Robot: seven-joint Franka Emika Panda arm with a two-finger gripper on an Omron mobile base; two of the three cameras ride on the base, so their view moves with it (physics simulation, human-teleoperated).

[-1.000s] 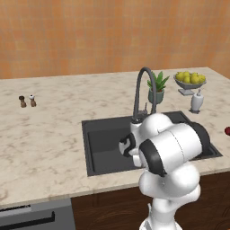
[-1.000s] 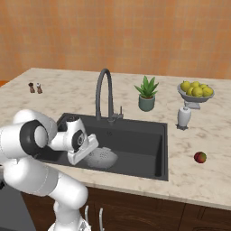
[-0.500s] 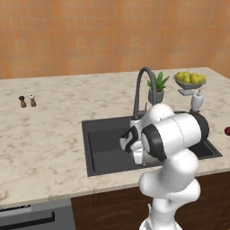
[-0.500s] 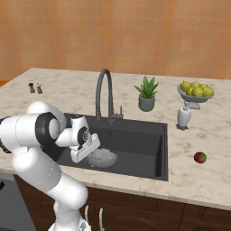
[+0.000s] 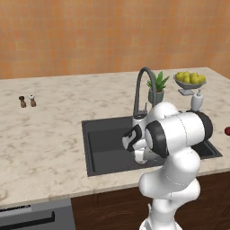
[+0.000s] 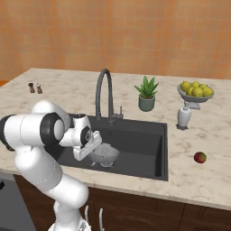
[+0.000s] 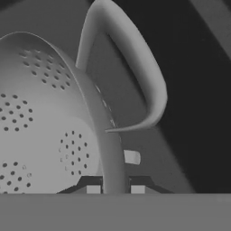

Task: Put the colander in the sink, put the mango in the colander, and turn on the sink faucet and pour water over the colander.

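Soft, even light is falling over the pale counter (image 6: 194,180) with no glare and only faint shadows, while the sink (image 6: 135,153) is sitting dim in mid-frame, and the hand view is looking grey, low in contrast and slightly soft around the colander (image 7: 45,117).

Orange wall (image 5: 90,36), marble counter (image 5: 45,134), perhaps dishwasher (image 5: 36,218)

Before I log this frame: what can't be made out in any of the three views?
- Hand: fingertips straddle the colander rim at the hand view's bottom edge; the colander wall hides the actual contact.
- Sink drain: the arm covers it in the left base view, the colander in the right.
- Faucet lever: too small to read its position.
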